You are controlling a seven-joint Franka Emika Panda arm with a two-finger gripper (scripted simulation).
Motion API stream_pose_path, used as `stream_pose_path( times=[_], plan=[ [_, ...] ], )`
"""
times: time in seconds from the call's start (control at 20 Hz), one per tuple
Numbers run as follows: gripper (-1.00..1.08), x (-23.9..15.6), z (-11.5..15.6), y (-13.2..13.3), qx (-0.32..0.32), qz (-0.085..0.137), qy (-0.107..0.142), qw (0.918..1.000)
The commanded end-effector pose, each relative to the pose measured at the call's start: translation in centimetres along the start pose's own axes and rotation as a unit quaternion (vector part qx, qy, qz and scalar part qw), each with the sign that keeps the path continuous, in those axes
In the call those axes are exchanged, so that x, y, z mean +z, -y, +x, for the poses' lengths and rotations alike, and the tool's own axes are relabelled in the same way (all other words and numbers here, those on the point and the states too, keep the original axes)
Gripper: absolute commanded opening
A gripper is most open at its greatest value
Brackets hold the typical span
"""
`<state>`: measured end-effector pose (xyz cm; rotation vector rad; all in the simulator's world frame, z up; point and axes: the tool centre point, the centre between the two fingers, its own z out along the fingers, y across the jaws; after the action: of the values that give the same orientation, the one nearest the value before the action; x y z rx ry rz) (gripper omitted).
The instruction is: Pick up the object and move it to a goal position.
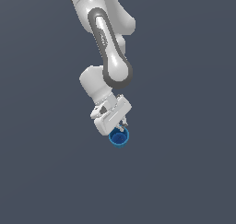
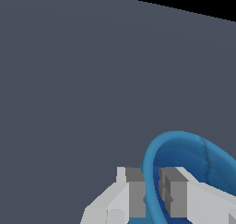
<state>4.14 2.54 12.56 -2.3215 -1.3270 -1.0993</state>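
Observation:
The object is a small bright-blue round cup (image 1: 119, 137) with a hollow inside, seen just below my white gripper (image 1: 122, 126) in the exterior view. In the wrist view the cup (image 2: 184, 149) fills the lower corner, and its thin blue wall runs between my two grey finger pads (image 2: 136, 195). One pad is outside the wall and the other inside the hollow. My gripper (image 2: 152, 195) is shut on the cup's rim wall. The lower part of the cup is cut off by the wrist view's edge.
A plain dark grey surface (image 1: 184, 172) surrounds the cup in both views. The white arm (image 1: 110, 48) reaches down from the top of the exterior view. No other objects show.

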Motion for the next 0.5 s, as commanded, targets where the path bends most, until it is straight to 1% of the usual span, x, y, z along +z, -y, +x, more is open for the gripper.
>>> stream_pose_path(
  times=[0.0, 0.25, 0.45],
  plan=[
    [-1.0, -0.5, 0.9, -1.5, 0.0, 0.0, 0.001, 1.0],
    [-1.0, -1.1, 2.0, -3.6, 0.0, 0.0, 0.001, 1.0],
    [-1.0, -1.4, 2.6, -4.7, 0.0, 0.0, 0.0, 1.0]
  ],
)
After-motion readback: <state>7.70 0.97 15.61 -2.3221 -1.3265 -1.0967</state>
